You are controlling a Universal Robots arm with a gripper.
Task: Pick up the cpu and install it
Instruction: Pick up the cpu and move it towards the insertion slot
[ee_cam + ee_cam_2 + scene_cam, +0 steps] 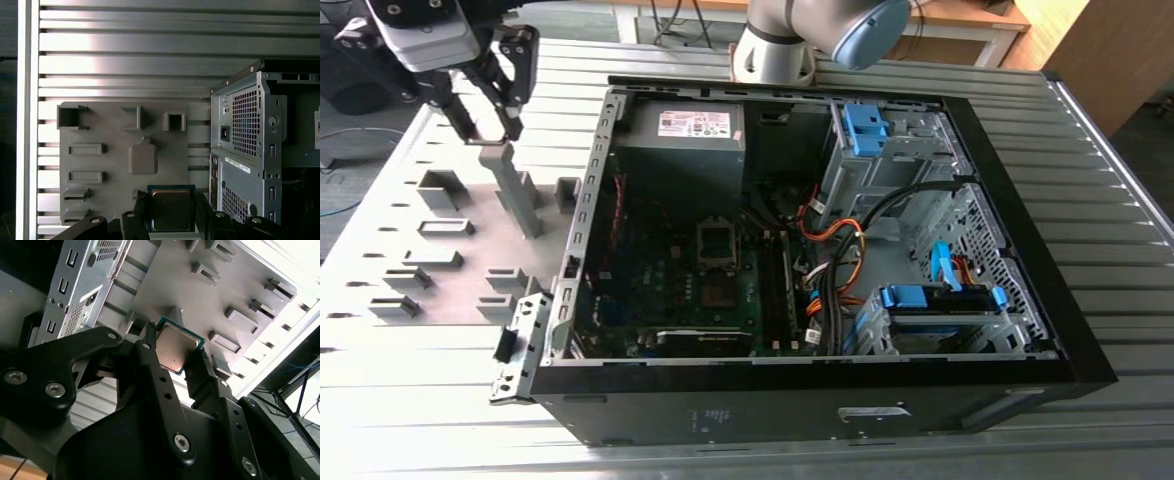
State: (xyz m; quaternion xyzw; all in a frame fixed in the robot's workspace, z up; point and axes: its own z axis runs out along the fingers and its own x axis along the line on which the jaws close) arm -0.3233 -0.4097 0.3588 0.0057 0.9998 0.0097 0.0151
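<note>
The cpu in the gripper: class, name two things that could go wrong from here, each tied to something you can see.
1. The gripper pinches the cpu by two edges only, above the grey holder plate; it could tilt or slip out.
2. The socket lies deep inside the computer case, near loose cables; the gripper might strike a wall or snag one.

Satin metal cpu (171, 210); matt grey plastic holder plate (100, 131); ribbed metal table (125, 50).

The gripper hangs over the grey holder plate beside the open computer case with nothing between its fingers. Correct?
Not empty: the second wrist view shows the gripper shut on the cpu. The rest holds: in the exterior view it hangs over the grey holder plate beside the open computer case.
</note>
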